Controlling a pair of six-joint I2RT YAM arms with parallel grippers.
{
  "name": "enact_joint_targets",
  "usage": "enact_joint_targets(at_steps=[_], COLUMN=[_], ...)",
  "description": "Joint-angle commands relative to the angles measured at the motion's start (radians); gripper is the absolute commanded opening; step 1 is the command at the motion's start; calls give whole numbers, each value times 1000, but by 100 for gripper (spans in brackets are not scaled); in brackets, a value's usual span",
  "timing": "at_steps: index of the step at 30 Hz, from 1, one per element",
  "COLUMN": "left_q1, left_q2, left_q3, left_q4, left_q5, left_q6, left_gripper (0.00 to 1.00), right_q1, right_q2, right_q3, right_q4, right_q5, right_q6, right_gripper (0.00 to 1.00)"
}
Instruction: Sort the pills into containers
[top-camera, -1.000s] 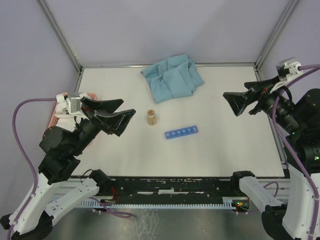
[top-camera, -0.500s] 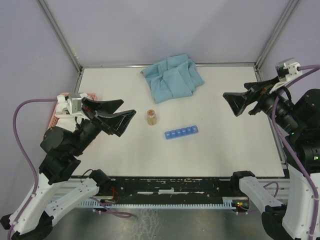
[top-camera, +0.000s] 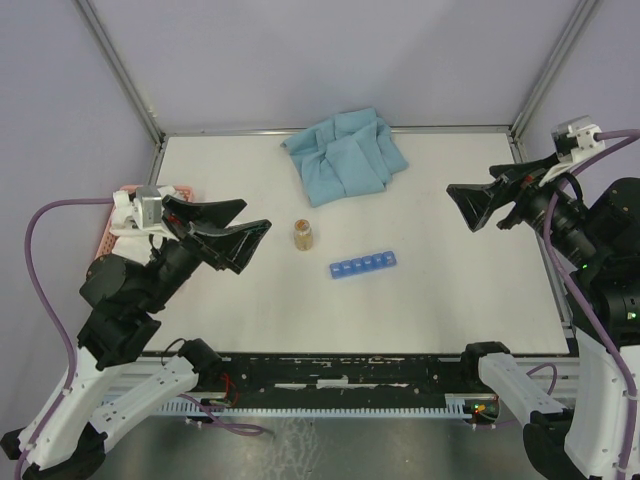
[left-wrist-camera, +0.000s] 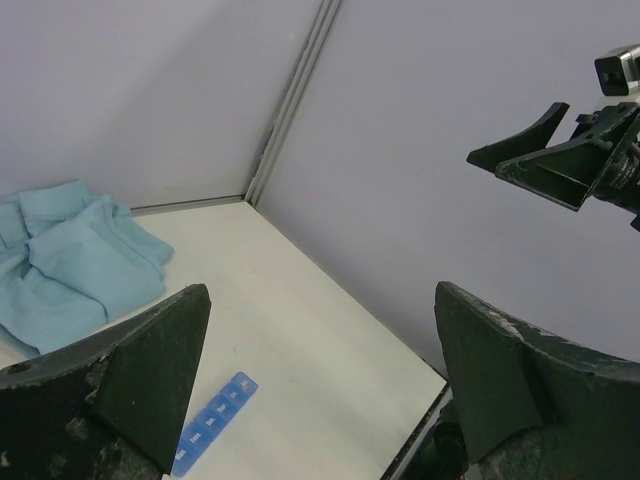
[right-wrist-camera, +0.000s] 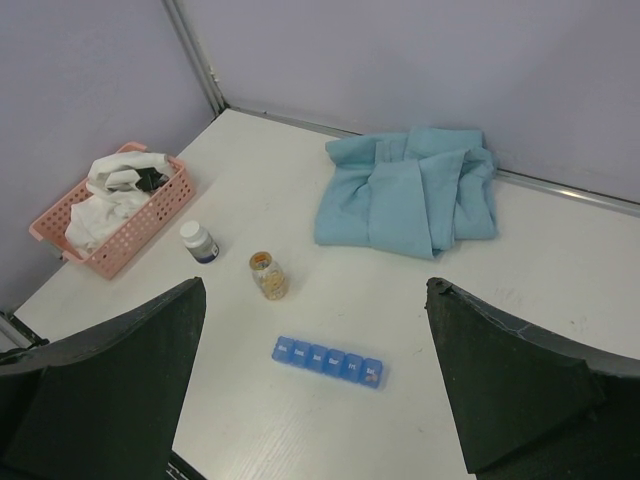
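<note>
The blue pill-organiser strip lies flat on the white table, its row of day-labelled compartments in line; it also shows in the right wrist view and the left wrist view. A small tan pill shows in its end compartment. A clear bottle of tan pills stands upright left of the strip, also in the right wrist view. My left gripper is open and empty, held above the table left of the bottle. My right gripper is open and empty, high at the right.
A crumpled light-blue cloth lies at the back centre. A pink slatted basket with white stuff in it stands at the left edge. A white-capped small bottle stands beside the basket. Metal frame posts rise at the back corners.
</note>
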Motion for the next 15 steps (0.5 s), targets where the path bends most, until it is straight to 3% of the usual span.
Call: enact_joint_targets(at_steps=[1, 15], left_q1=[3, 3], left_q2=[-9, -12], left_q3=[-1, -4], left_q4=[32, 31], left_q5=[-3, -1], left_q6=[33, 37], left_gripper=[99, 99], right_q1=[-3, -3], right_q2=[-5, -5], right_q3=[-2, -13], right_q4=[51, 59], right_q5=[21, 22], right_q6=[13, 11], right_gripper=[100, 100])
